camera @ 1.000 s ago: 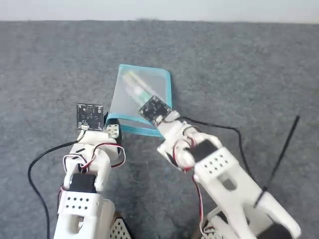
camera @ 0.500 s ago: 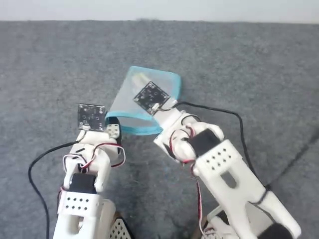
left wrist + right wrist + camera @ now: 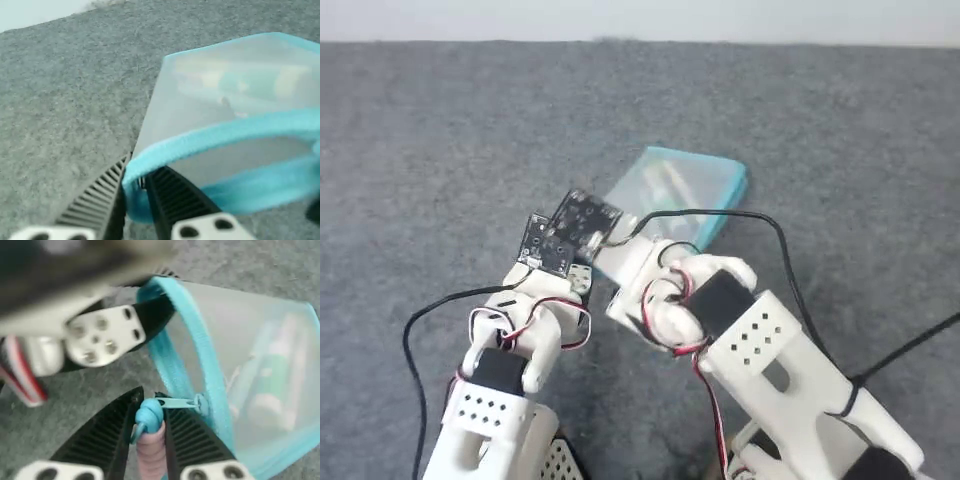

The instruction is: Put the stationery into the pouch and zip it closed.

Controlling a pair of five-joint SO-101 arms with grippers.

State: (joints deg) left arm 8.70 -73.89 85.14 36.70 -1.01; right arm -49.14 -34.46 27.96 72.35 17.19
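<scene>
The right gripper [image 3: 149, 407] has black, ribbed fingers [image 3: 107, 432] in white housings. They are pinched on the zip pull [image 3: 148, 416], a small teal knob with a pink tab [image 3: 151, 455] below it. A thin teal link joins the knob to the slider [image 3: 200, 401], which sits on the pouch's woven teal zip band.

The left gripper [image 3: 140, 171] has the same ribbed black fingers. They are clamped on the near corner of the pouch [image 3: 200, 125], with the teal binding squeezed between them.

The pouch is a flat, soft, rectangular sleeve of frosted translucent plastic edged all round in teal fabric tape. Inside it lies the stationery [image 3: 240, 85], seen through the wall as long, blurred shapes in green and white. I cannot tell what each piece is.

In the high view the left arm [image 3: 500, 370] and right arm [image 3: 760, 340], both of white plastic with red and black wires, lean forward and inward. Their wrists almost meet over the pouch's near end. A black cable [image 3: 780, 260] loops over the right arm.

The pouch lies slantwise on the tabletop [image 3: 440, 130], a grey, felt-like nap. Beyond it runs a pale wall [image 3: 640, 18].
</scene>
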